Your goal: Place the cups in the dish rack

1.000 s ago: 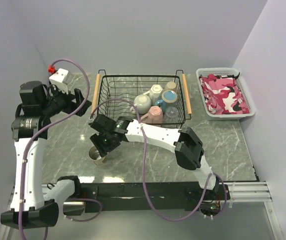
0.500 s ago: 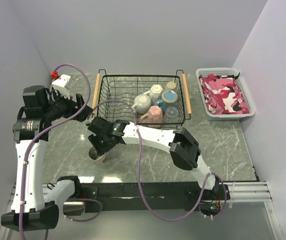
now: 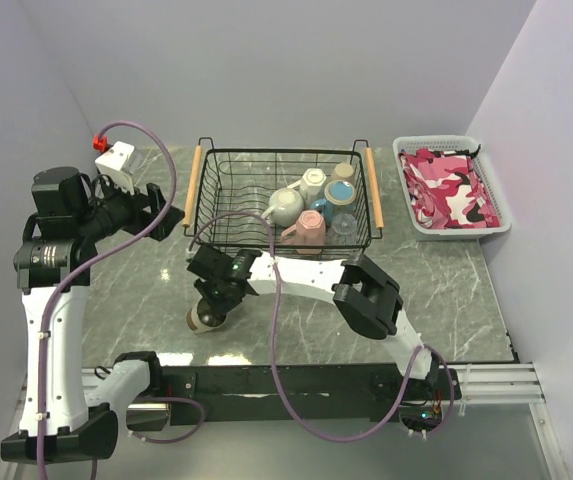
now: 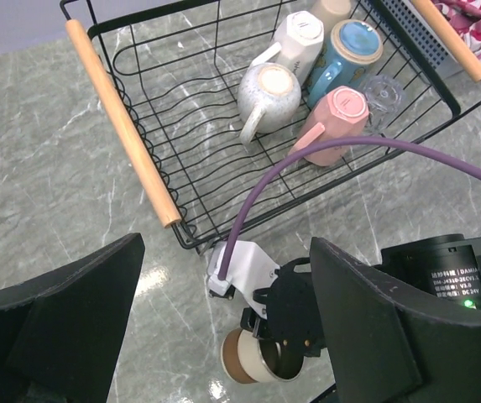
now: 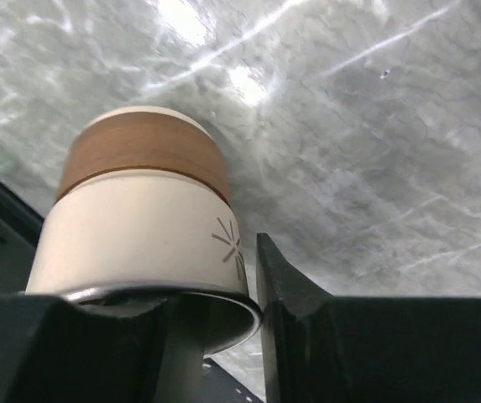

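The steel cup (image 3: 203, 319), cream outside with a brown base, rests tilted on the marble in front of the dish rack (image 3: 192, 186). My right gripper (image 3: 218, 298) is closing on its rim, one finger inside and one finger (image 5: 295, 294) outside the wall (image 5: 139, 210). It also shows in the left wrist view (image 4: 253, 357). The rack holds two white mugs (image 3: 286, 207) (image 3: 312, 183), the pink mug (image 3: 310, 229), the blue mug (image 3: 340, 194), the tan cup (image 3: 343, 171) and the clear glass (image 3: 344, 226). My left gripper (image 3: 161, 215) is open and empty, raised left of the rack.
A white plastic basket (image 3: 406, 190) with pink camouflage cloth stands at the far right. The rack's left half holds only wire dividers (image 4: 181, 143). A purple cable (image 4: 307, 155) arcs over the rack's front edge. The black front rail (image 3: 296, 380) lies close below the cup.
The steel cup stood upright on the table; now it is being gripped by the rim and is tilted with its base towards the front left. The left arm has shifted slightly.
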`<state>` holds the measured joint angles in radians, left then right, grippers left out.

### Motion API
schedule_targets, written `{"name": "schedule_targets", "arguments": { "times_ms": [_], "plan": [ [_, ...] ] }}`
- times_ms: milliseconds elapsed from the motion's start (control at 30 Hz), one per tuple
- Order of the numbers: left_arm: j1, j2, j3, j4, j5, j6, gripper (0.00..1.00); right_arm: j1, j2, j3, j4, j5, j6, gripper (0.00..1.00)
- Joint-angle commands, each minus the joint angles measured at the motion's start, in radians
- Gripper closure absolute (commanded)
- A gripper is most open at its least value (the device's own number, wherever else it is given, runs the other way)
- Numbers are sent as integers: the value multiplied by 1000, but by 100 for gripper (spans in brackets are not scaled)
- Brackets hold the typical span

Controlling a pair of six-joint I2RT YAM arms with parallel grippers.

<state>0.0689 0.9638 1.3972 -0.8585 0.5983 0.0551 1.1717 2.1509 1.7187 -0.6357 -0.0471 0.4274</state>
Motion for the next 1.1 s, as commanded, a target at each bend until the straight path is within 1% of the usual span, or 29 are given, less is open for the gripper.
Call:
{"name": "schedule_targets", "arguments": {
  "times_ms": [0,67,100,167,200,333,367,433,467,533,567,600,633,667,700,733,767,800,833,867,900,933,967,1000,1033,1067],
  "plan": [
    [3,-16,40,18,26,-35,14,9,-40,-62,25,26,19,72],
    [3,-17,40,18,31,-43,14,9,-49,-74,27,26,22,78],
    [3,-19,40,19,31,-46,14,13,-62,-76,25,27,22,88],
    [2,-23,40,21,32,-49,14,13,-89,-68,15,29,22,98],
    [3,-23,43,21,32,-47,14,13,-101,-64,8,33,19,100],
    [3,-14,65,21,38,-47,14,14,-213,-62,-22,3,25,100],
    [3,-10,74,22,46,-87,13,14,-280,-65,-28,-10,27,100],
    [3,-2,103,33,57,-112,12,13,-356,-64,-53,-45,36,100],
    [3,7,115,39,73,-126,12,11,-438,-59,-59,-60,37,100],
    [5,19,147,58,93,-177,8,3,-521,-44,-87,-101,51,100],
    [3,38,158,74,124,-202,6,-13,-602,-30,-91,-127,56,100],
    [3,52,186,82,153,-230,4,-29,-643,-28,-91,-148,63,100],
    [3,65,200,90,187,-286,3,-52,-679,-33,-78,-174,83,100],
    [3,100,216,110,225,-322,4,-111,-748,-54,-65,-262,94,100],
    [3,121,244,119,330,-357,4,-156,-781,-71,-50,-308,131,100],
    [3,137,249,142,383,-444,4,-196,-811,-94,5,-374,149,100],
    [8,159,240,182,465,-501,3,-284,-869,-150,39,-467,171,100],
    [9,167,193,316,612,-573,4,-318,-897,-183,77,-511,222,100],
    [11,173,153,417,691,-766,4,-352,-920,-247,162,-557,247,100],
    [8,184,114,522,739,-879,3,-398,-947,-272,198,-644,279,100],
    [6,191,71,688,786,-964,3,-453,-951,-290,227,-678,325,100],
    [9,202,78,699,802,-1003,4,-477,-951,-310,266,-701,341,100],
    [3,229,91,699,816,-1002,3,-492,-941,-314,277,-720,352,100],
    [-6,240,85,773,833,-1026,4,-515,-928,-315,290,-767,375,100],
    [-17,246,62,847,842,-1137,4,-523,-916,-315,319,-787,384,100],
    [-33,247,40,904,841,-1175,4,-529,-889,-311,327,-795,390,100]
  ]
}}
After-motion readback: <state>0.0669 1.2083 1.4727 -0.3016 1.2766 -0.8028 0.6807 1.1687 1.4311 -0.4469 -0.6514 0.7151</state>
